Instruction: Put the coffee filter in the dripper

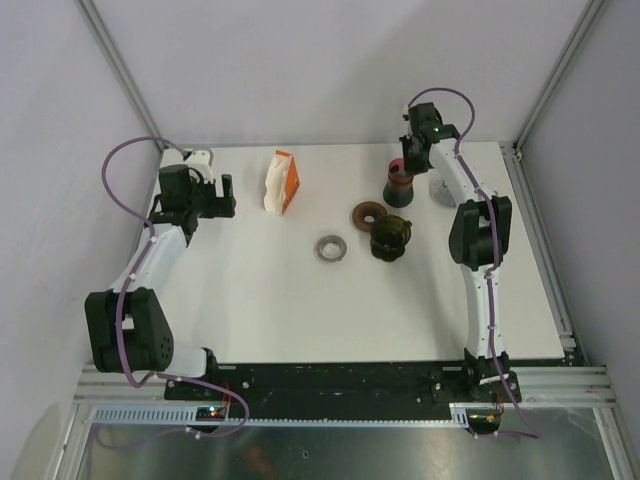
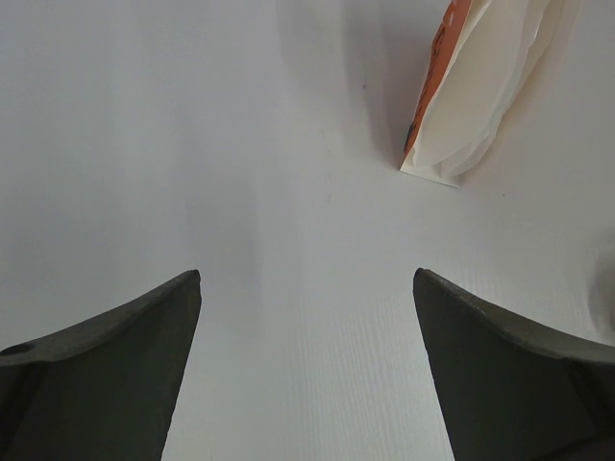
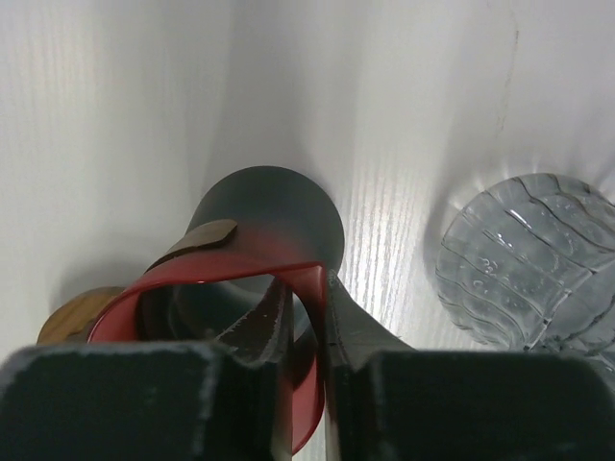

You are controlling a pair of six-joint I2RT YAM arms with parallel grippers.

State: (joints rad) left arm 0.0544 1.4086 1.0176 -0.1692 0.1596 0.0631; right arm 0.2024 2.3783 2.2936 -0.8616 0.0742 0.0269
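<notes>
Right tool (image 3: pixel 309 300) is pinching the dripper (image 3: pixel 269 216) by its red rim, one finger inside and one outside, at the far right of the tabletop (image 1: pixel 260 300). A ribbed glass piece (image 3: pixel 528 264) is sitting just beside it. Left tool (image 2: pixel 307 279) is hanging wide open, gripping nothing, near the filter pack (image 2: pixel 480 86) (orange-and-white, well apart from the dripper). A metal ring (image 1: pixel 330 248) is lying mid-tabletop.
</notes>
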